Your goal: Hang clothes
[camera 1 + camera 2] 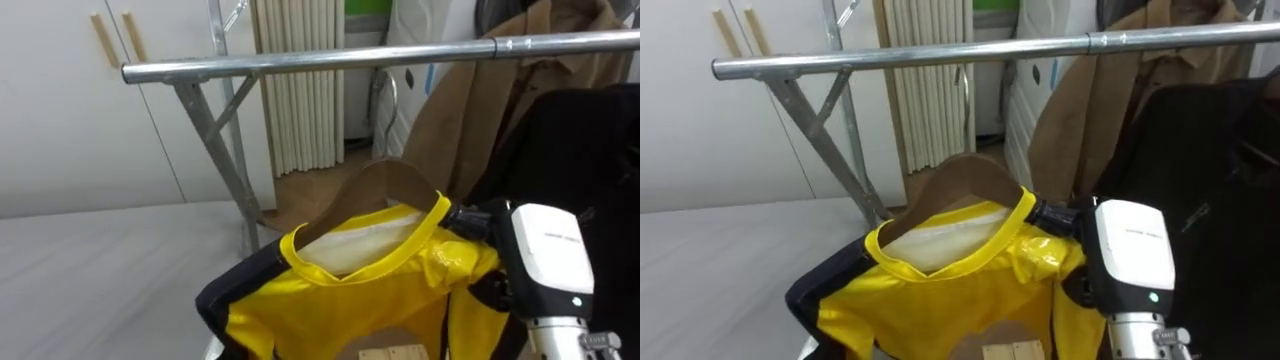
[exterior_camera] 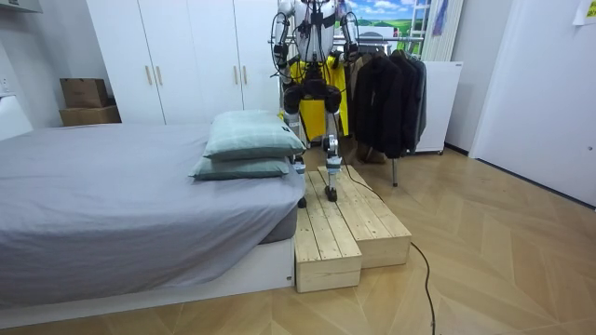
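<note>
A yellow garment (image 1: 370, 300) with dark trim sits on a brown wooden hanger (image 1: 390, 180), held up below the metal rail (image 1: 350, 60) of the clothes rack. My right hand (image 1: 468, 220) grips the garment's right shoulder at the hanger's end, its dark fingers curled there. The hanger's top stays well under the rail and its hook is visible. In the room view I stand on a wooden platform (image 2: 345, 223) facing the rack, with the yellow garment (image 2: 340, 113) in front of me.
A tan coat (image 1: 470, 120) and a black garment (image 1: 585, 150) hang on the rail at the right. The rack's slanted leg (image 1: 215, 150) stands to the left. A grey bed (image 1: 90, 280) lies at the left, with white wardrobe doors (image 1: 60, 120) behind.
</note>
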Robot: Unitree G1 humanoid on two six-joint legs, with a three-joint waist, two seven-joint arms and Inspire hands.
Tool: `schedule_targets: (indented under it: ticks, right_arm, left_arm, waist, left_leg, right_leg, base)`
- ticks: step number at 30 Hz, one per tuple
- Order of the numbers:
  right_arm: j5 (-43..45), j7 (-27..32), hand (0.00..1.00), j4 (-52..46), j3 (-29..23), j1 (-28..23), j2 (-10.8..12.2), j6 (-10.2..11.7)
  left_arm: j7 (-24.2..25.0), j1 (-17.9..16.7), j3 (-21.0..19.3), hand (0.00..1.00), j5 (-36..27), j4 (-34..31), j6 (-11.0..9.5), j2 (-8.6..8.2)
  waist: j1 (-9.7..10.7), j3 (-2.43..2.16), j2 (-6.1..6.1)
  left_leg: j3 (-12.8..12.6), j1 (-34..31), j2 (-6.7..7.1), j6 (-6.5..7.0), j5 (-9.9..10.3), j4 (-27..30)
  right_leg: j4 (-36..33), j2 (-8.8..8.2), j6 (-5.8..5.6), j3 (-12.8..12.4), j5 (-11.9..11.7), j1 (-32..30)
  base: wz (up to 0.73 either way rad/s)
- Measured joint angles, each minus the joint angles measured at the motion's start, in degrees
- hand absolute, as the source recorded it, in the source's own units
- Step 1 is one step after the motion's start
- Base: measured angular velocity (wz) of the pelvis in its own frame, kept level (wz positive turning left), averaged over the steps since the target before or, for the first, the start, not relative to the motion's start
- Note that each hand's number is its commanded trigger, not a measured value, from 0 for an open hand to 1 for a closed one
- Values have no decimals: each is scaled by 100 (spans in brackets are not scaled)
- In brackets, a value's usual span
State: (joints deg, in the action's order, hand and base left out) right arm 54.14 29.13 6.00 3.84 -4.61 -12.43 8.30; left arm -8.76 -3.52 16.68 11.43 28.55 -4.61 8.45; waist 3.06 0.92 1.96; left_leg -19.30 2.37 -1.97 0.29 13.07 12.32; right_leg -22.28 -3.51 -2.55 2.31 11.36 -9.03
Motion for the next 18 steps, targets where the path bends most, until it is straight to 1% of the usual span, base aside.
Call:
schedule_targets:
  ticks: [1,2,8,10,11,12,13,14,16,18]
  right_arm:
    - [-23,-35,100,0,30,13,-2,-77]
    - [-19,-74,100,0,63,30,-4,-104]
    - [-14,-279,100,-2,170,224,-6,-148]
    - [-13,-364,100,-42,171,357,-7,-149]
    - [-12,-369,100,-131,171,360,-8,-149]
    - [-12,-372,100,-185,171,360,-7,-149]
    - [-12,-372,100,-292,170,362,-8,-145]
    - [-9,-372,100,-358,168,366,-8,-140]
    - [-8,-371,100,-436,162,378,-23,-140]
    - [-6,-367,100,-495,161,422,-76,-123]
  left_arm:
    - [67,1,0,0,-2,-11,0,1]
    - [102,0,2,0,-6,-10,1,1]
    - [282,34,19,0,-61,-46,-2,-16]
    - [294,35,17,0,-59,-96,-7,2]
    - [294,34,11,0,-55,-111,-29,10]
    - [294,36,5,0,-51,-114,-44,16]
    - [294,37,-5,0,-52,-125,-67,36]
    - [294,34,-5,0,-52,-125,-72,58]
    - [293,39,-9,0,-59,-126,-77,69]
    - [293,50,-37,0,-61,-126,-78,66]
  waist:
    - [-14,0,1]
    - [-19,0,4]
    - [-23,-7,16]
    - [-22,-11,56]
    - [-21,-28,86]
    - [-21,-33,100]
    - [-5,-31,137]
    - [9,-40,176]
    - [15,-44,212]
    - [11,-43,228]
  left_leg:
    - [-19,35,-35,-23,-13,-54]
    - [-28,62,-62,-35,-19,-75]
    - [-43,143,-82,-45,-23,-96]
    - [-42,154,-92,-45,-23,-106]
    - [-31,153,-101,-46,-23,-114]
    - [-29,155,-109,-46,-23,-120]
    - [-15,173,-126,-46,-23,-129]
    - [14,225,-138,-47,-24,-157]
    - [71,286,-157,-48,-24,-163]
    - [102,304,-169,-48,-25,-170]
  right_leg:
    - [88,51,42,-5,-25,50]
    - [173,88,75,-12,-47,99]
    - [282,131,81,-60,-53,208]
    - [298,147,83,-69,-53,208]
    - [347,159,86,-62,-56,236]
    - [373,169,92,-61,-61,250]
    - [400,189,101,-59,-69,280]
    - [485,209,103,-50,-70,371]
    - [611,238,133,-44,-93,493]
    - [687,253,131,-38,-115,549]
  base:
    - [-8]
    - [-7]
    - [-7]
    - [-10]
    - [0]
    - [0]
    - [3]
    - [5]
    - [2]
    - [0]
